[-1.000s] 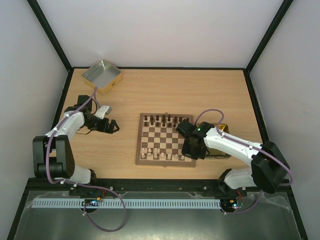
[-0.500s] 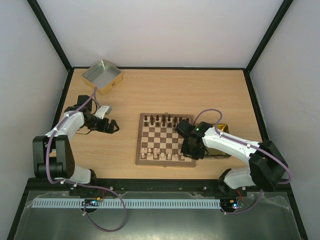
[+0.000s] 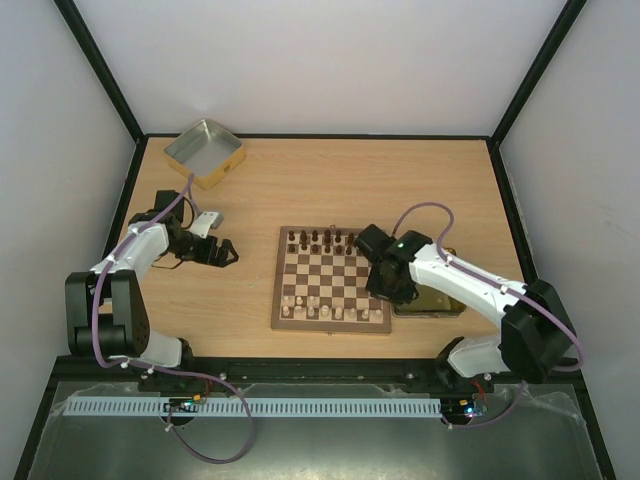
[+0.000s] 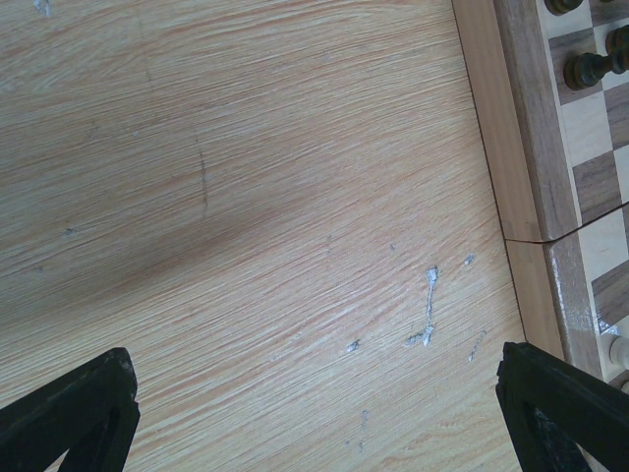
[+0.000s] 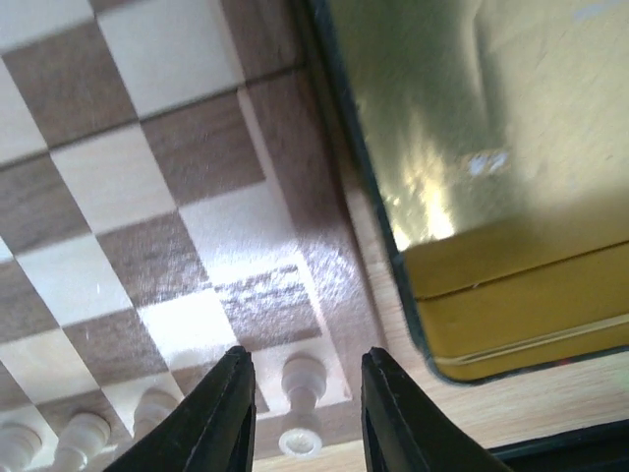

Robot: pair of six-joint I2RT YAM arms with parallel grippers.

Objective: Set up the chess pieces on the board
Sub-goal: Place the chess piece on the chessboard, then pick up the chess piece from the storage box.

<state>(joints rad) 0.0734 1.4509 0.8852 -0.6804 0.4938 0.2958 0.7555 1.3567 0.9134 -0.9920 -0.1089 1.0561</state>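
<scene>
The board (image 3: 322, 274) lies in the middle of the table. Dark chess pieces (image 3: 320, 238) stand along its far rows and cream ones (image 3: 310, 305) along its near rows. My right gripper (image 3: 388, 292) hovers over the board's right side, open and empty. In the right wrist view its fingers (image 5: 307, 398) straddle a cream piece (image 5: 300, 379) standing on the near right corner square, without touching it. My left gripper (image 3: 228, 254) is open and empty over bare table left of the board. In the left wrist view (image 4: 324, 423) the board's edge (image 4: 521, 147) and dark pieces (image 4: 585, 69) show.
A gold tin (image 3: 438, 300) lies against the board's right edge and fills the upper right of the right wrist view (image 5: 491, 147). A shallow metal tin (image 3: 204, 152) sits at the back left corner. Black frame posts border the table.
My right gripper has drawn back from the board's near right corner toward the middle of its right side. The left arm has not moved.
</scene>
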